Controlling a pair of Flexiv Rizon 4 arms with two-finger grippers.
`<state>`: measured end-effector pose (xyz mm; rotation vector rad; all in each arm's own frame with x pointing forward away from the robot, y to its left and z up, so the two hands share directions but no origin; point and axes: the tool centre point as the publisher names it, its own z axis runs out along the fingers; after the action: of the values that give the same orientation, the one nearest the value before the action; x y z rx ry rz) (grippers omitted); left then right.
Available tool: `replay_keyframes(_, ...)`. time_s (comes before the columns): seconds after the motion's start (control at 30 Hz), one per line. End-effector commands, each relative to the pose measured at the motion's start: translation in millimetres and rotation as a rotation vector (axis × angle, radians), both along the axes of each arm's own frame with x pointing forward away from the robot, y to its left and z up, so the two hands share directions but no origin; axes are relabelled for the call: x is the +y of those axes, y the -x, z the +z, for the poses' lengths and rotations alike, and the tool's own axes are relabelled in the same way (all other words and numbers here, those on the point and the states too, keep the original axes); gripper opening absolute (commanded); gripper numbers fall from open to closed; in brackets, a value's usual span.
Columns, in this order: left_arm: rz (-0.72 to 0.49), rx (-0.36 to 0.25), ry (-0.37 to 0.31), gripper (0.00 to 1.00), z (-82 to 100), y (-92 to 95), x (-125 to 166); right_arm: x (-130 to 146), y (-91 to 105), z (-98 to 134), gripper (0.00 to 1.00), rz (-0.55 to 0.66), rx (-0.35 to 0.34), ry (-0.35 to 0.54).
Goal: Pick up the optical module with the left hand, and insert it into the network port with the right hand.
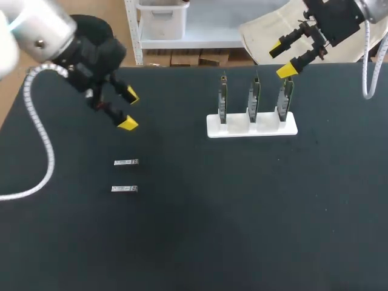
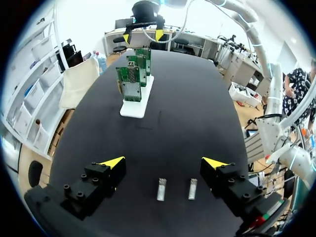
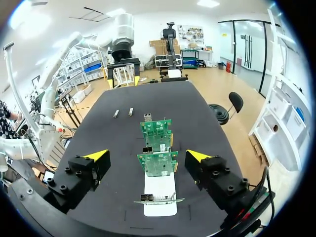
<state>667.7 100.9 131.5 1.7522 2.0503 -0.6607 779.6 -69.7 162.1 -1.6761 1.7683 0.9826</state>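
At table (image 1: pixel 242 212) 9 o'clock: optical module (image 1: pixel 126 162) and second module (image 1: pixel 124 189) lie flat | left gripper (image 1: pixel 129 110) at their 12 o'clock, fingers spread, empty | 1 o'clock: white stand (image 1: pixel 252 124) holds three upright circuit boards (image 1: pixel 253 100) | right gripper (image 1: pixel 281 59) at its 1 o'clock, fingers spread, empty

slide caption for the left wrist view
Open left gripper above two optical modules on a black table, circuit boards in a white holder ahead

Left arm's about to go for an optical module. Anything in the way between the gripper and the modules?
Nothing visible does. The left gripper hangs open over the table, and the two optical modules lie side by side, apart, below the gap between its fingers. The white stand is far ahead of it.
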Motion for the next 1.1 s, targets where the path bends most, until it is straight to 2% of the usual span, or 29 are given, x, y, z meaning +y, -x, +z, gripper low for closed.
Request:
replay_keyframes(0.03, 0.057, -0.085, 0.063, 1.0, 6.4, 21.9, 8.5, -0.4, 2.2, -0.4, 1.0, -0.003, -0.004, -0.001)
replay_keyframes(0.53, 0.057, -0.085, 0.063, 1.0, 6.4, 21.9, 8.5, -0.4, 2.2, -0.4, 1.0, -0.003, -0.004, -0.001)
replay_keyframes(0.57, 0.003, -0.103, 0.021, 1.0, 7.1, 19.5, -0.5, -0.4, 2.2, -0.4, 1.0, -0.003, -0.004, -0.001)
replay_keyframes(0.6, -0.027, -0.098, -0.041, 1.0, 6.8, 20.1, -7.3, -0.4, 2.2, -0.4, 1.0, -0.003, -0.004, -0.001)
replay_keyframes(0.67, -0.072, -0.097, -0.118, 1.0, 1.7, 23.7, -12.1, -0.4, 2.2, -0.4, 1.0, -0.003, -0.004, -0.001)
replay_keyframes(0.83, -0.079, -0.049, -0.168, 1.0, -20.6, 39.7, 3.6, -0.4, 2.2, -0.4, 1.0, -0.003, -0.004, -0.001)
replay_keyframes(0.93, -0.073, -0.042, -0.278, 1.0, -34.0, 51.4, 16.2, -0.4, 2.2, -0.4, 1.0, -0.003, -0.004, -0.001)
replay_keyframes(1.1, -0.055, -0.038, -0.317, 1.0, -47.6, 64.1, 37.0, -0.4, 2.2, -0.4, 1.0, -0.003, -0.004, -0.001)
